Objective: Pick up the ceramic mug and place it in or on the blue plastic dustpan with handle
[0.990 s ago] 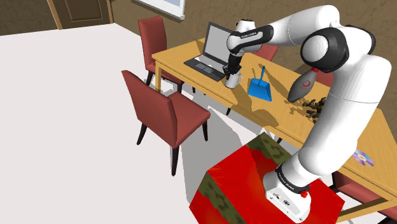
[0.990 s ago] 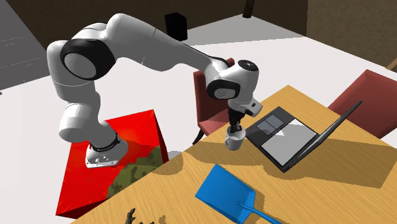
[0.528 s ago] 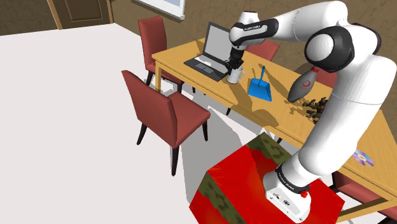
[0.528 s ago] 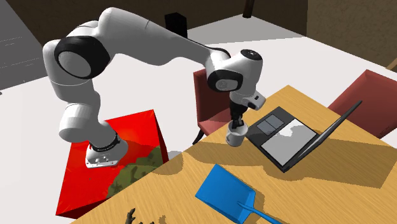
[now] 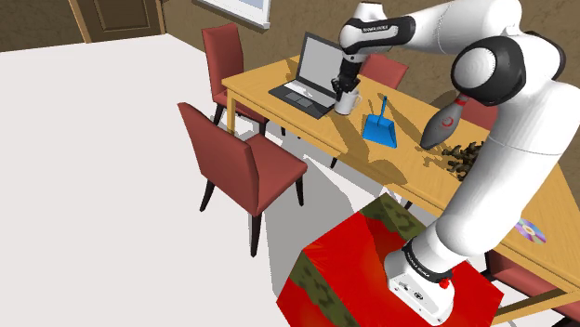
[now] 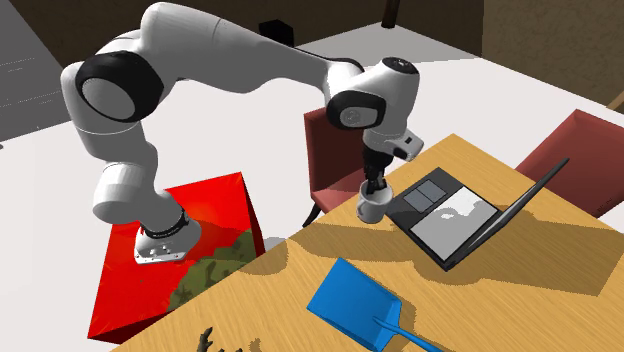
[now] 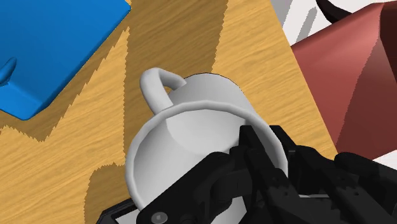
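The hand [image 6: 373, 191] pinches the white mug [image 6: 372, 206] by its rim, one finger inside, holding it just above the desk [image 6: 520, 290] beside the laptop [image 6: 450, 215]. The blue dustpan [image 6: 352, 303] lies near, on the mug's handle side.

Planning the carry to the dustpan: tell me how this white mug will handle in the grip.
The mug looks rigid, so it likely won't deform. The tool pinches only one rim wall, so it may swing or slip. Its smooth, round body would probably roll if dropped sideways.
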Controlling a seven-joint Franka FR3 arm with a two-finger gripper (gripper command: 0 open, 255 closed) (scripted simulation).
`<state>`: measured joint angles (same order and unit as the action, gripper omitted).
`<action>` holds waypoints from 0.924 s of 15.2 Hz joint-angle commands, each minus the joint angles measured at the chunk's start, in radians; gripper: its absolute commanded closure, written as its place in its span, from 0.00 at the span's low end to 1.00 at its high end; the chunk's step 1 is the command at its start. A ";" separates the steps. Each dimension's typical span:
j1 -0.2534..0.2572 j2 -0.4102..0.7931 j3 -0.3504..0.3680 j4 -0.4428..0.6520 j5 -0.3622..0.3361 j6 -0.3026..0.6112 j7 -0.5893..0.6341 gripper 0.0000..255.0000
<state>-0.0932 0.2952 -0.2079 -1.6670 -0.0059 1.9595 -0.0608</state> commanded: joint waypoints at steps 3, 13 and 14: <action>0.000 -0.010 -0.001 0.042 -0.002 -0.051 -0.001 1.00; -0.002 -0.020 -0.003 0.162 -0.003 -0.182 -0.006 1.00; -0.002 -0.020 -0.003 0.176 -0.003 -0.195 -0.006 1.00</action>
<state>-0.0954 0.2765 -0.2108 -1.5047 -0.0086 1.7794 -0.0673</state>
